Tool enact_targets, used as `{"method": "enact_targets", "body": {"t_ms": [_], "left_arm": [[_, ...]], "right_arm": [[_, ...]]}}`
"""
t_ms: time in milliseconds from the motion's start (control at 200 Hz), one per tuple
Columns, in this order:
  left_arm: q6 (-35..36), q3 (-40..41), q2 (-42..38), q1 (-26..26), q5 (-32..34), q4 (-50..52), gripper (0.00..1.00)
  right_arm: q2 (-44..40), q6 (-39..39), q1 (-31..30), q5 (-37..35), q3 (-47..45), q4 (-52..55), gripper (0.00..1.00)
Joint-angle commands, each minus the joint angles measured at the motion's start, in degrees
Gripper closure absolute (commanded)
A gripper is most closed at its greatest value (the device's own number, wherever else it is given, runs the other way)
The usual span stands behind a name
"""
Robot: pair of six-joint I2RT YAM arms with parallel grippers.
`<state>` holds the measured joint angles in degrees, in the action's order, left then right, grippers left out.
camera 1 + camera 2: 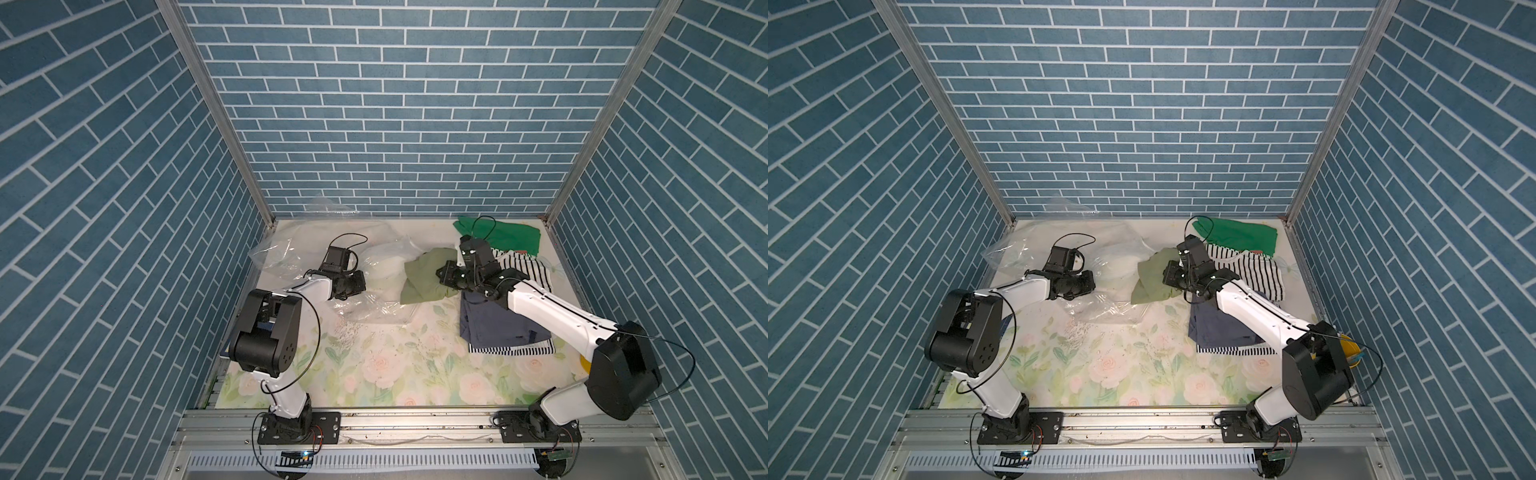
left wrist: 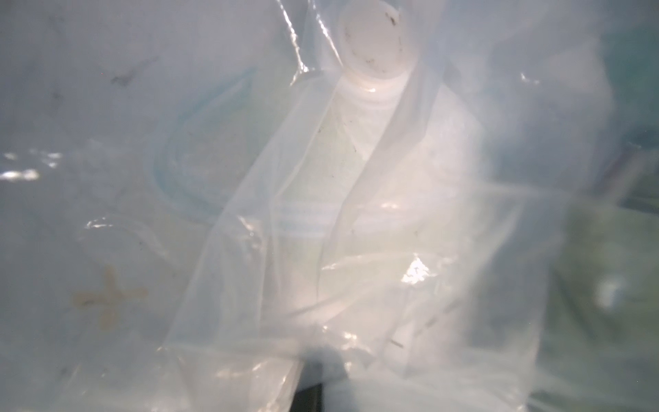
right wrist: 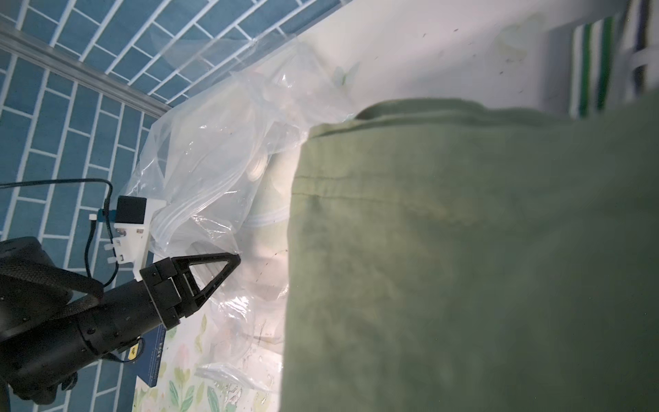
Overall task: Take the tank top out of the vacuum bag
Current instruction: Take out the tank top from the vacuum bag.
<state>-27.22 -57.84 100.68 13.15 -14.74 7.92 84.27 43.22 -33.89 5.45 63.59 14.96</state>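
Note:
The vacuum bag (image 1: pixel 291 253), crinkly clear plastic, lies at the back left of the table; its round white valve (image 2: pixel 374 46) shows close up in the left wrist view. My left gripper (image 1: pixel 360 283) is shut, its tip (image 3: pixel 235 257) pinching a fold of the bag. The tank top (image 1: pixel 424 278), olive green, hangs bunched just right of the bag, touching its plastic. My right gripper (image 1: pixel 441 275) is shut on it, fingertips buried in the cloth (image 3: pixel 463 249). Whether any of it is still inside the bag I cannot tell.
A bright green garment (image 1: pixel 498 235) lies at the back right, a striped top (image 1: pixel 525 266) in front of it. A navy garment (image 1: pixel 494 324) sits under my right arm. Something pale (image 1: pixel 386 266) lies inside the bag. Tiled walls close in on three sides.

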Motion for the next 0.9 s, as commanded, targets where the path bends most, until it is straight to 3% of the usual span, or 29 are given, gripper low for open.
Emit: {"method": "enact_targets", "body": {"t_ms": [0,425,650,895], "left_arm": [[-1.1,-1.7,2.5,-1.4,3.2,0.6,1.00],[-4.5,-3.3,4.3,-4.4,3.8,-1.3,1.00],[-4.6,-3.1,3.9,-4.4,3.4,-2.1,1.00],[-5.3,-1.6,3.5,-4.4,3.7,-3.5,1.00]], "right_arm": [[-2.2,-4.3,2.8,1.4,2.3,3.8,1.00],[3.0,-11.1,17.1,8.2,10.7,11.1,1.00],[12.4,-15.6,19.1,7.3,22.8,19.9,1.00],[15.0,-19.0,20.9,8.5,29.3,25.6,1.00]]}}
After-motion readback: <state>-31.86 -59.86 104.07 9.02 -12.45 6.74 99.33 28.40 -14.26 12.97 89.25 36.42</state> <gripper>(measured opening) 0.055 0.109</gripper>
